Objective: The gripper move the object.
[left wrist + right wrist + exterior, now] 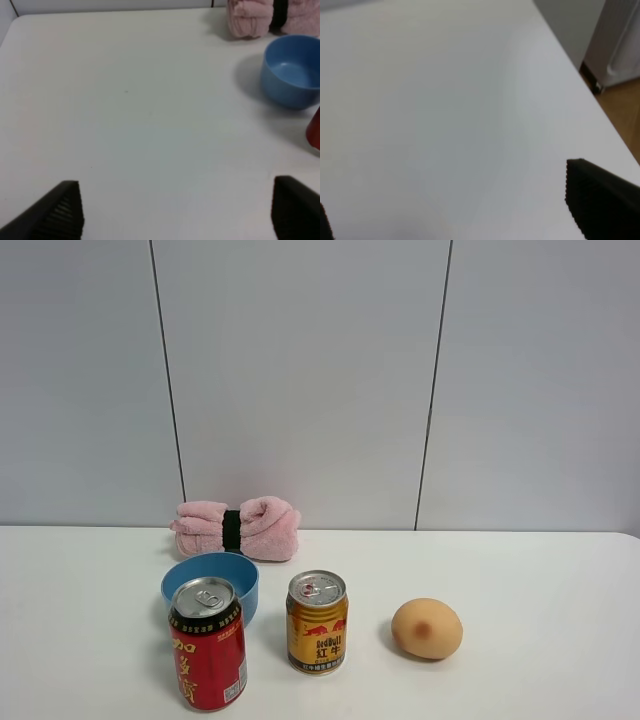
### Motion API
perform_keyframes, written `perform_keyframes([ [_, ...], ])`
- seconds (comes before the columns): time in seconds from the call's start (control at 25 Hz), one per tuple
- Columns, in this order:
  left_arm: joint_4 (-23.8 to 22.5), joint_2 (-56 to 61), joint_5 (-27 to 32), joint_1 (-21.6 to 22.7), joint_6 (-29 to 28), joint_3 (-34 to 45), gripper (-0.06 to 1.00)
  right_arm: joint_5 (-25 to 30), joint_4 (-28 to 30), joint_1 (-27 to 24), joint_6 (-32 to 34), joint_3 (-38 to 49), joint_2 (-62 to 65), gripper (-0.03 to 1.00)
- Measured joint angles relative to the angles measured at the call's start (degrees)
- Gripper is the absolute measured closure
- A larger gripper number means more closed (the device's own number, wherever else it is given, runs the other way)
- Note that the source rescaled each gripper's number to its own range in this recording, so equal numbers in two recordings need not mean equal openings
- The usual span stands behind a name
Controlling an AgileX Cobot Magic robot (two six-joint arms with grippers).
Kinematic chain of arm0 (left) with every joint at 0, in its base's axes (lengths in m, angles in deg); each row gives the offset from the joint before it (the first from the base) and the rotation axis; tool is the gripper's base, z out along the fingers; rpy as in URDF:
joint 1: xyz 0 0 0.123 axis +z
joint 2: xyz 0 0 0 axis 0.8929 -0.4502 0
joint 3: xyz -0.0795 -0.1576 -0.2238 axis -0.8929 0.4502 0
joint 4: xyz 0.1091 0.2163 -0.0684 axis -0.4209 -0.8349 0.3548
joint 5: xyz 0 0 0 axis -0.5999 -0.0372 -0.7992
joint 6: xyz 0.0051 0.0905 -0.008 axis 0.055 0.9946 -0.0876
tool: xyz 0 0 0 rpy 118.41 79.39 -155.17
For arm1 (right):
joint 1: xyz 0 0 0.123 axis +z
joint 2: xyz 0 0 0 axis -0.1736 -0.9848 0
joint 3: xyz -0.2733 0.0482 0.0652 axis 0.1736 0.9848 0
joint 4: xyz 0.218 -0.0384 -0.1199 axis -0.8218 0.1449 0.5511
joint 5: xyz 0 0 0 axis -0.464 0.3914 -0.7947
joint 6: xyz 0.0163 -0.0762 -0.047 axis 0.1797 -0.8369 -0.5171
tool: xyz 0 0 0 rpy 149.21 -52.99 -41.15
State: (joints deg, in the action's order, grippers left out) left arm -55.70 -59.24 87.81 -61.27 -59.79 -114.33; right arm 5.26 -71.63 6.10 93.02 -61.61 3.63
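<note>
The soft pink rolled towel with a black band (236, 529) is lying at the far edge of the white desk (540, 580), long axis left-right, behind the blue bowl (211, 580). The left gripper (175, 212), jaws apart and empty, is waiting nearer to it; the right gripper (450, 215) is also standing apart.

Both grippers' jaws wide apart.
</note>
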Motion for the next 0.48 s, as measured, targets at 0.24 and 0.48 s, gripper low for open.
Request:
perform_keyframes([
  [0.24, 0.0, 0.0, 0.0, 0.0, 0.0, 0.0, -0.06, 0.0, 0.0, 0.0, 0.0, 0.0, 1.95, -0.03],
  [0.48, 0.0, 0.0, 0.0, 0.0, 0.0, 0.0, -0.06, 0.0, 0.0, 0.0, 0.0, 0.0, 1.95, -0.03],
])
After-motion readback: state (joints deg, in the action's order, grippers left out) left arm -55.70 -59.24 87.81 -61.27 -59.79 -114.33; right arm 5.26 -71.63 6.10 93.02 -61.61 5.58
